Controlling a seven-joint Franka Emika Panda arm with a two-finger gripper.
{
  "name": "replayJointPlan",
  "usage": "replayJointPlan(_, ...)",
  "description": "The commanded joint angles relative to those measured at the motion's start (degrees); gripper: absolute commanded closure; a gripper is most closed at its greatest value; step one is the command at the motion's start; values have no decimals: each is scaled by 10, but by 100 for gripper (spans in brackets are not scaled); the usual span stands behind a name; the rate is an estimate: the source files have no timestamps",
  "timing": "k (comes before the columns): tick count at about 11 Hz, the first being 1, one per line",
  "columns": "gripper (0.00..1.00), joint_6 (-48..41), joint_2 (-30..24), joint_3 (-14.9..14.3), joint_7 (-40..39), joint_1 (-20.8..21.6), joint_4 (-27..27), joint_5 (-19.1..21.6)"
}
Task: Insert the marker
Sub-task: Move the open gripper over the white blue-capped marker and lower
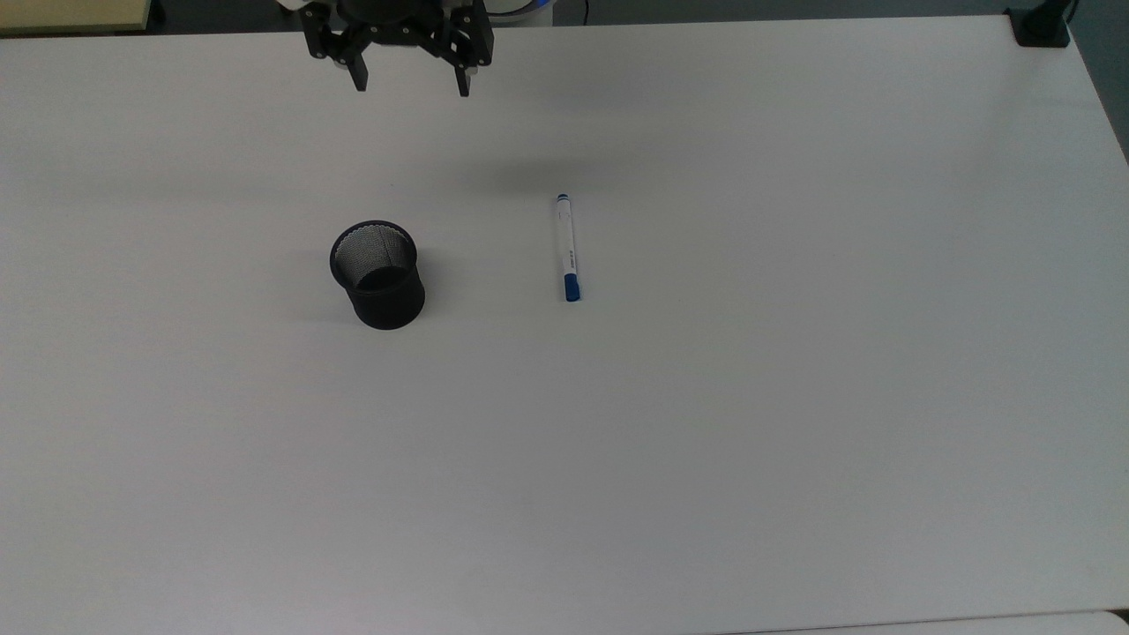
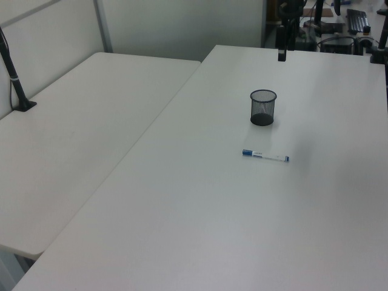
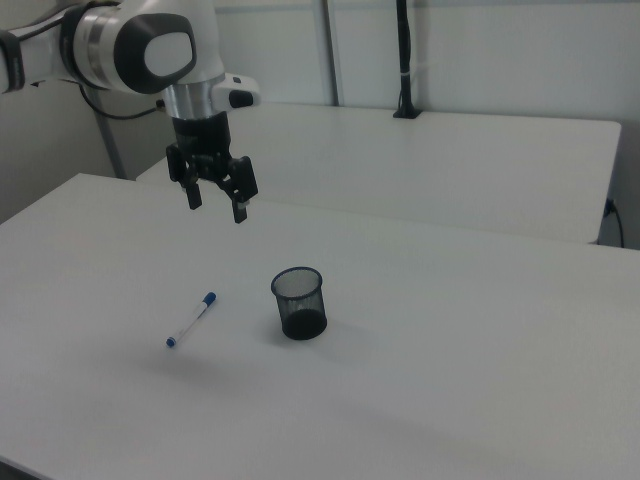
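White table (image 1: 794, 441) carries one marker (image 1: 568, 248) beside one black mesh cup (image 1: 378, 273). Well above the cup hangs the gripper (image 3: 216, 200), fingers down and spread, empty.

This is a lab or office workroom. Two plain white tables (image 2: 91, 121) stand side by side against pale partition walls (image 3: 480, 50). A black pole (image 3: 404, 60) is clamped to the far table, and another clamp (image 1: 1041, 26) grips a table corner. A white robot arm (image 3: 140, 50) reaches over the near table, and a keyboard (image 2: 357, 21) and cables lie behind it.
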Motion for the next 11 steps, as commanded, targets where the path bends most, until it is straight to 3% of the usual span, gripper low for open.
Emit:
replayJointPlan(1,0,33,29,2,13,8,6,2)
replayJointPlan(5,0,75,94,7,21,35,8,2)
replayJointPlan(11,4,96,197,6,58,111,0,-8)
